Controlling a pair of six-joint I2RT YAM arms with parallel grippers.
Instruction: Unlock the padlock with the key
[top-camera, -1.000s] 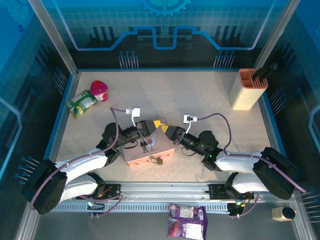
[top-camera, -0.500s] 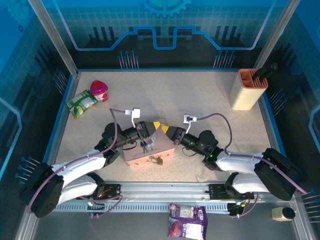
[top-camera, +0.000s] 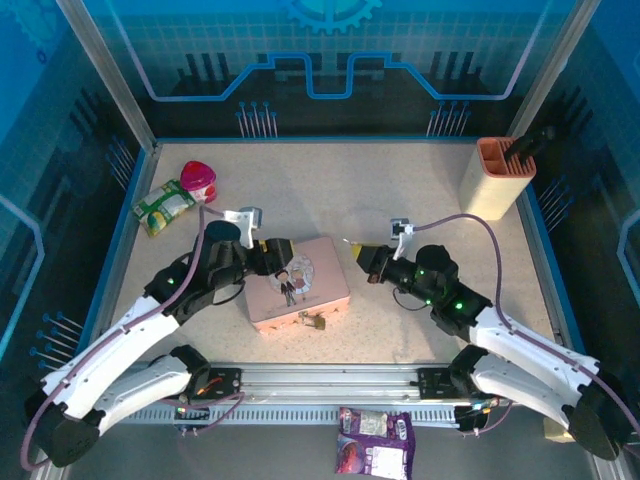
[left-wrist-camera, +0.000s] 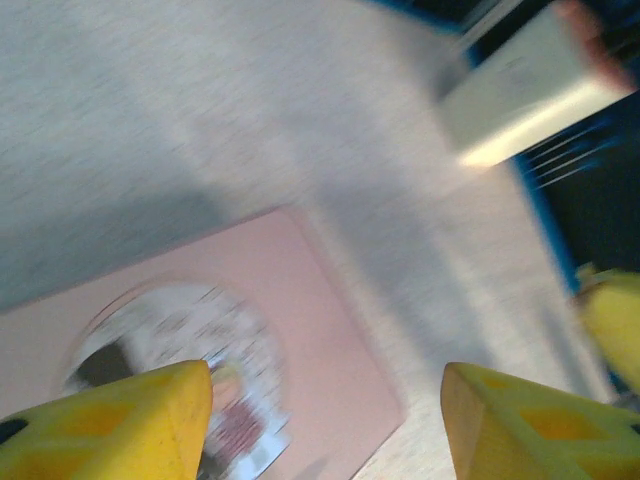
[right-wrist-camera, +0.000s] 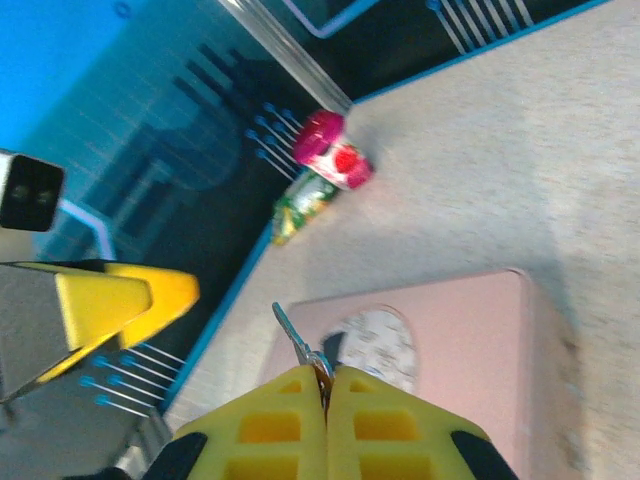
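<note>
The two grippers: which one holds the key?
The right gripper: its jaws are shut on the thin key, which sticks out between them. The left gripper has open, empty jaws.

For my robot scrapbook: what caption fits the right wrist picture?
Right hand pinches the little key near the pink tin.

The top camera looked down over the whole counter (top-camera: 400, 190); both wrist cameras looked closely across the tin (left-wrist-camera: 300, 300).

The tiny brass-gold padlock (top-camera: 316, 322) sits against the near edge of the pink illustrated tin box (top-camera: 322, 278). The thin grey metal key (right-wrist-camera: 293, 338) (tilted, blade outward) is pinched in the right gripper (right-wrist-camera: 327, 378) just off the tin's far right corner.
</note>
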